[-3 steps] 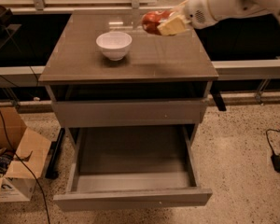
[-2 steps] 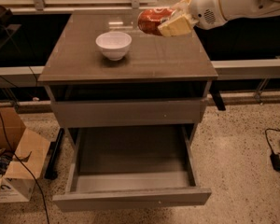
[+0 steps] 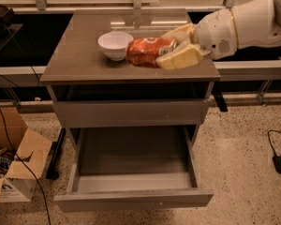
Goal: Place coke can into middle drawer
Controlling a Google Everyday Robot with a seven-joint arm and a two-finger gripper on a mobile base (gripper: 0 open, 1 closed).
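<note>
The coke can (image 3: pixel 147 52), red-orange with white lettering, lies on its side in my gripper (image 3: pixel 165 48), which is shut on it. The cream fingers (image 3: pixel 182 56) clamp its right end, and the white arm reaches in from the right. The can hangs over the front middle of the cabinet top (image 3: pixel 75 60), just right of the white bowl (image 3: pixel 115 44). The middle drawer (image 3: pixel 131 153) is pulled open below, a shallow grey tray with nothing in it, well beneath the can and nearer the camera.
A closed flat grey drawer front (image 3: pixel 131 112) sits above the open drawer. A cardboard box (image 3: pixel 14 168) stands on the floor at the left. Black cables (image 3: pixel 276 158) lie on the floor at the right. A rail runs behind the cabinet.
My gripper has carried the can from the back right of the cabinet top forward and to the left, toward the front edge beside the bowl. The bowl and drawer have not moved.
</note>
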